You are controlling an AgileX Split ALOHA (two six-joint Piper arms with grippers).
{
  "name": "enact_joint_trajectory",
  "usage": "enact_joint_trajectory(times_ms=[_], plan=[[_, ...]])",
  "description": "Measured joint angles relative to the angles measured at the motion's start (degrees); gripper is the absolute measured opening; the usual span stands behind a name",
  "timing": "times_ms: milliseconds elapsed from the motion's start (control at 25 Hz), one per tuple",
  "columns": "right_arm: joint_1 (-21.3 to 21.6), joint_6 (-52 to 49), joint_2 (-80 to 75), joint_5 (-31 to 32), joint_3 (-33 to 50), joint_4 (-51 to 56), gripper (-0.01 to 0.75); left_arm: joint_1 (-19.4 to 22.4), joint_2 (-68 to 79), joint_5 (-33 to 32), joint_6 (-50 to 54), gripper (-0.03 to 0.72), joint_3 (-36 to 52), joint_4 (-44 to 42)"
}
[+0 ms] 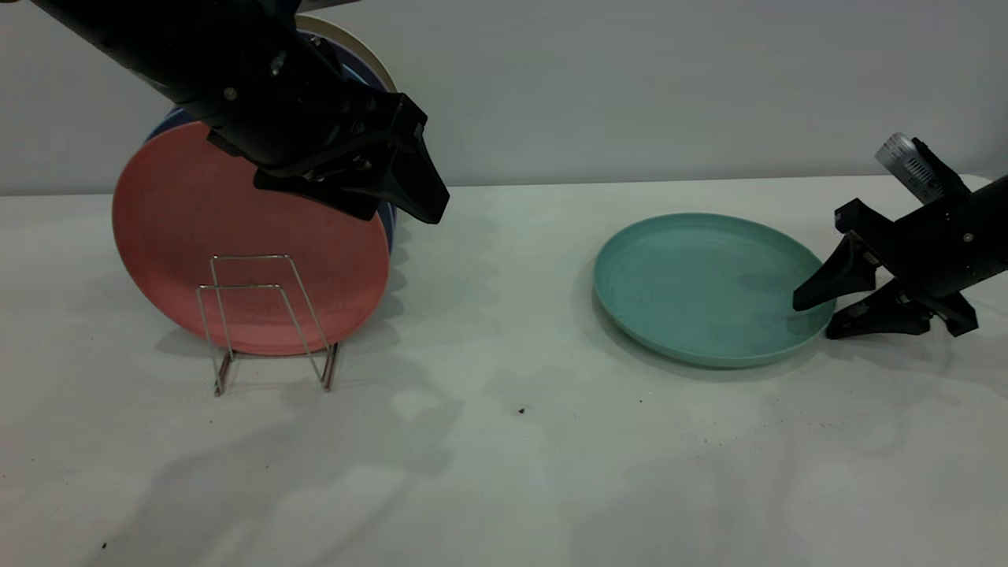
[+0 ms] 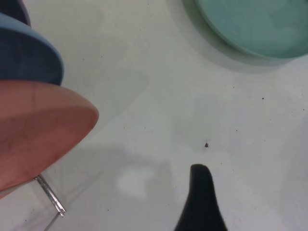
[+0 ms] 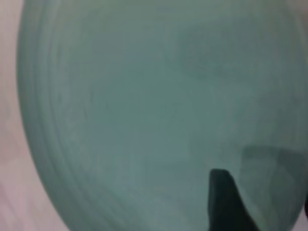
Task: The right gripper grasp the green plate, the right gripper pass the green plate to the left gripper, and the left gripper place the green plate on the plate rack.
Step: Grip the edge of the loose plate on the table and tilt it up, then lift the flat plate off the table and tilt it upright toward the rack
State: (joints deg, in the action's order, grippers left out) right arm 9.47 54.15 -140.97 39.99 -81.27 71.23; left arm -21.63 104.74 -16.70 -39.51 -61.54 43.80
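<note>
1. Green plate (image 1: 701,287) flat on table (image 1: 504,472), right of centre; right gripper (image 1: 819,315) at its right rim, jaws apart, upper finger over the rim inside the plate, lower finger outside by the rim on the table side. Not clamped.
2. Right wrist view: plate fills frame, one fingertip (image 3: 224,202) above its surface.
3. Left gripper (image 1: 429,206) up in the air near the rack, well apart from green plate; open/shut: can't tell.
4. Plate rack (image 1: 268,323) at left, holding pink plate (image 1: 236,236) upright, blue plates (image 2: 29,57) behind it.
</note>
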Motion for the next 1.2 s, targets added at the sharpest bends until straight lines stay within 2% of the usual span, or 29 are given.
enact_joint_trajectory(times_ms=[160, 280, 360, 520, 840, 1000, 1200], plan=[[0.00, 0.86, -0.84, 0.10, 0.00, 1.72, 0.229, 0.00, 0.00, 0.02, 0.04, 0.593, 0.00, 0.00], [0.00, 2.59, -1.22, 0.17, 0.00, 2.08, 0.066, 0.00, 0.00, 0.07, 0.04, 0.593, 0.00, 0.34], [-0.06, 5.38, -1.22, 1.45, 0.00, 2.66, 0.023, 0.00, 0.06, 0.07, 0.04, 0.593, 0.00, 1.77], [-1.40, 11.22, -1.22, 5.22, 0.00, 5.52, 0.017, 0.00, 0.90, 0.22, 0.04, 0.593, 0.00, 5.92], [-6.76, 18.91, -1.22, 14.01, 0.00, 8.41, 0.017, 0.00, 4.73, 2.56, 0.04, 0.592, 0.00, 11.78], [-6.90, 20.00, -1.22, 17.49, 0.00, 10.79, 0.017, 0.00, 4.80, 3.99, 0.04, 0.592, 0.00, 12.65], [-7.28, 20.87, -1.22, 21.68, 0.00, 11.94, 0.019, -0.27, 6.63, 5.86, 0.00, 0.592, 0.00, 18.62]])
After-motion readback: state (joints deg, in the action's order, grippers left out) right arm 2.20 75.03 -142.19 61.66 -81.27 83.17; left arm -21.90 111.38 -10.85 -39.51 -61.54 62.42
